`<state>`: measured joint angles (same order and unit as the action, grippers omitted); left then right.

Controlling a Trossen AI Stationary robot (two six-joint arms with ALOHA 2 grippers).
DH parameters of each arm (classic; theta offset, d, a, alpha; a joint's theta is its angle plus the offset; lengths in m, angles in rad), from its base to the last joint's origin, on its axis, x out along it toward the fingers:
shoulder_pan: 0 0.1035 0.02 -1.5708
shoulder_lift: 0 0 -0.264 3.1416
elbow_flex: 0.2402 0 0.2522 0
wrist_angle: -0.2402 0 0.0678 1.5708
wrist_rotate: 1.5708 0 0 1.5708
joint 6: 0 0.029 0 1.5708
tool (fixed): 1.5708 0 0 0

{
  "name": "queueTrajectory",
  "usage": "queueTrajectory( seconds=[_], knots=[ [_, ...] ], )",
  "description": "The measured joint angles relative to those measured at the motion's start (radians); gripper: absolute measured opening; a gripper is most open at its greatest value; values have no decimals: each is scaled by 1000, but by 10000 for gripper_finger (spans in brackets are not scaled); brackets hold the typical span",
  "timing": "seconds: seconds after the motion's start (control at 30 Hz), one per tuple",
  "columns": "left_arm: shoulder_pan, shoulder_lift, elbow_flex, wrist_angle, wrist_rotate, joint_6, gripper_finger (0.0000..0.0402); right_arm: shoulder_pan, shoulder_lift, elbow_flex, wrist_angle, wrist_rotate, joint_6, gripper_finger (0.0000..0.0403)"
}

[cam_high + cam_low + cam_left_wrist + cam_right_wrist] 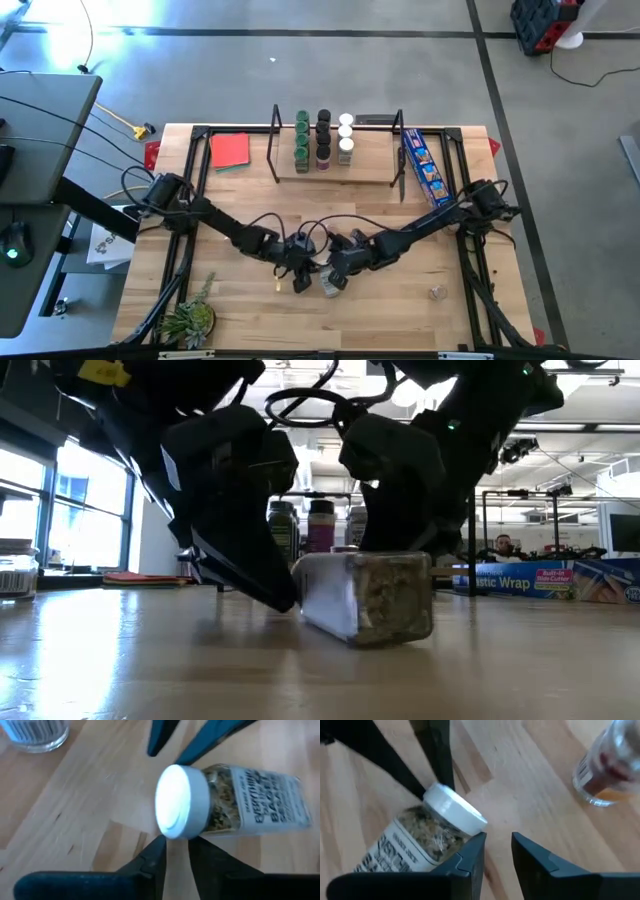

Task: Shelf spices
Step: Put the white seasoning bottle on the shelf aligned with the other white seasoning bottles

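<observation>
Shelf (335, 172) stands at the middle of the far edge of the table (400, 320). It carries three rows of spices side by side: green-lidded jars (301, 140), dark-lidded jars (324, 135) and white-lidded jars (345, 135), all upright.

Both arms reach in from the left and right edges and meet near the middle of the near edge.

Packet (425, 165), blue and printed, lies just right of the shelf, towards the far right corner. Red square (230, 150) lies flat just left of the shelf. Plant (190, 320) sits at the near left corner.

Seasoning jar (370, 595), white-lidded with a printed label, lies on its side on the bare wood between the two grippers.

Left gripper (176, 842) is down at the jar, its fingertips just short of the white lid. Its jaws stand narrowly apart and grasp nothing.

Right gripper (497, 837) is beside the same lid, with one fingertip touching or nearly touching the rim. Its jaws are likewise narrowly apart, with only bare wood between them.

Clear jar (437, 293) lies alone towards the near right corner, well apart from both grippers.
</observation>
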<state>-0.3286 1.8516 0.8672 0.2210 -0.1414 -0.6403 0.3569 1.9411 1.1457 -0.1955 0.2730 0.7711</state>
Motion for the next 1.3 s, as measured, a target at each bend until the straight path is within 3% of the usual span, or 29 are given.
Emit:
queueTrajectory(
  seconds=[0.13, 0.33, 0.67, 0.97, 1.3],
  knots=[
    [-17, -42, 6, -26, -40, 36, 61, 9, -3, 45, -63, 72, -40, 93],
    [-69, -133, 11, -117, -208, 59, 60, 44, -4, 123, -161, 223, -77, 93],
    [-156, -173, 13, -97, -370, 91, 60, 134, -4, 208, -260, 402, -57, 93],
    [-157, -174, 19, -41, -439, 95, 60, 196, -3, 218, -362, 387, 92, 94],
    [-180, -175, 16, -76, -430, 94, 60, 205, -5, 218, -409, 429, 58, 94]
  ],
)
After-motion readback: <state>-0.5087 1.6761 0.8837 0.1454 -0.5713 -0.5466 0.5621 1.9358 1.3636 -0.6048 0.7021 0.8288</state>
